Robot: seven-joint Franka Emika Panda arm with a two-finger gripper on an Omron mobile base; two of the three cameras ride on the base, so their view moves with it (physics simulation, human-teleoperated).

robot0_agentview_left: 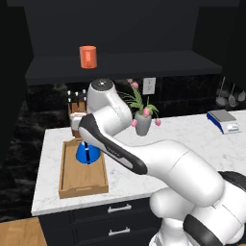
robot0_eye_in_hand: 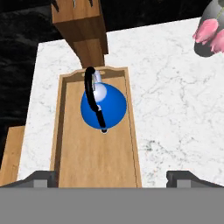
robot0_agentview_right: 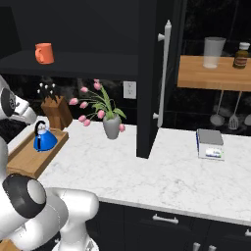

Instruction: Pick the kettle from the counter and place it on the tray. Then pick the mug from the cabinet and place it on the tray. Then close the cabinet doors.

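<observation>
My gripper [robot0_eye_in_hand: 112, 177] was wide open and held nothing; its two finger tips [robot0_eye_in_hand: 41, 178] stood far apart, one over each long side of the tray [robot0_eye_in_hand: 70, 175]. It hung above the tray, looking down on the kettle [robot0_eye_in_hand: 103, 106].

The kettle stood upright inside the tray, in the half nearer to the knife block [robot0_eye_in_hand: 83, 30]. Its black handle [robot0_eye_in_hand: 92, 98] arched over the blue body, and nothing touched it. In the left base view my arm covered part of the kettle [robot0_agentview_left: 88, 153], but the blue body was visible on the wooden floor of the tray [robot0_agentview_left: 84, 185].

The tray lay on the bench [robot0_agentview_left: 192, 132], close to its left end, with one short end just beside the knife block [robot0_agentview_left: 77, 113]. A grey vase with pink flowers [robot0_agentview_left: 142, 122] stood on the bench well apart from the tray.

The mug [robot0_agentview_left: 88, 56] was on the shelf [robot0_agentview_left: 153, 65] of the cabinet, above the bench. One cabinet door [robot0_agentview_right: 149, 78] stood open, turned out over the bench.
</observation>
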